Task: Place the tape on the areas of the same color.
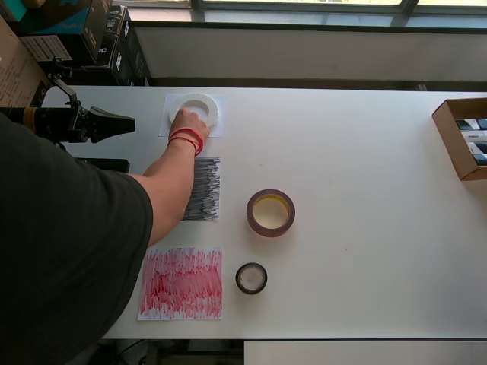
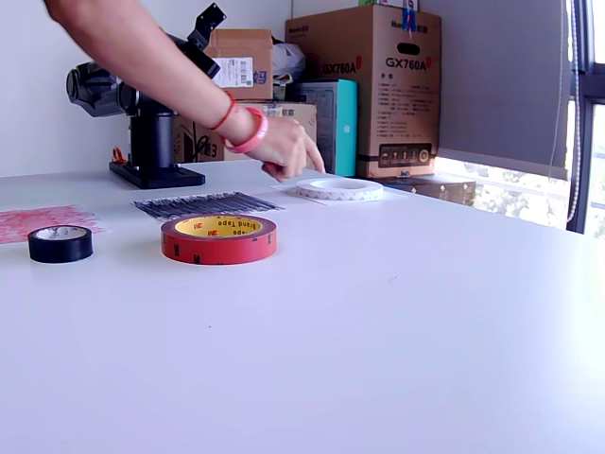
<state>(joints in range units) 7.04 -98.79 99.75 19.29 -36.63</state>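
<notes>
The white tape ring [image 1: 207,102] lies on the white sheet [image 1: 217,129] at the table's far side; a person's hand [image 1: 186,122] rests on it. The white ring also shows in the exterior view [image 2: 340,190]. The dark red-brown roll [image 1: 251,215] lies on bare table to the right of the black scribbled sheet [image 1: 204,190] in the overhead view. The small black roll [image 1: 240,279] lies on bare table to the right of the red scribbled sheet [image 1: 183,283]. My gripper [image 1: 125,122] is folded back at the overhead view's left, looks shut and empty, apart from all the rolls.
A person's body and arm [image 1: 163,186] cover the overhead view's left side and part of the black sheet. An open cardboard box [image 1: 456,137] stands at the right edge. Stacked cartons [image 2: 378,85] stand behind the table. The arm's base [image 2: 151,132] stands on the table at the exterior view's left.
</notes>
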